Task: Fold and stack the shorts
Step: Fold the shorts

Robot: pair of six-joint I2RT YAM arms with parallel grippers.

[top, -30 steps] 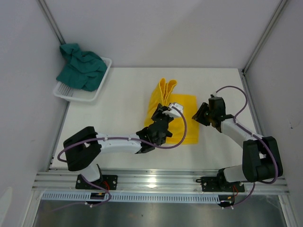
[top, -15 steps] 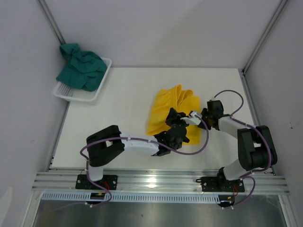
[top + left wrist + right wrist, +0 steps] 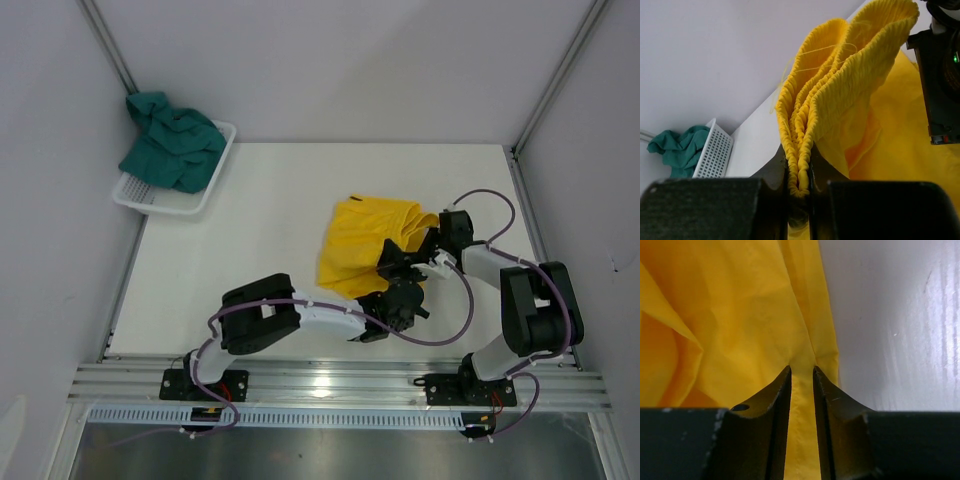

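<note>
The yellow shorts [image 3: 362, 243] lie bunched at the table's middle right. My left gripper [image 3: 397, 262] reaches over them from the near side. In the left wrist view it [image 3: 799, 177] is shut on the gathered elastic waistband [image 3: 840, 85], which rises in folds above the jaws. My right gripper [image 3: 428, 244] is at the shorts' right edge. In the right wrist view it [image 3: 802, 371] has its jaws drawn close on a strip of the yellow fabric [image 3: 740, 315], with creases running out from the tips. The teal shorts [image 3: 172, 140] sit heaped in the basket.
The white mesh basket [image 3: 150, 203] stands at the far left corner, also seen in the left wrist view as the basket [image 3: 715, 152] with the teal shorts [image 3: 677, 150]. Grey walls close in left, back and right. Both arms' cables loop near the shorts.
My left arm swung right, carrying the waistband across the shorts, which went from flat to bunched. My right gripper lowered at the shorts' right edge and narrowed onto the fabric.
</note>
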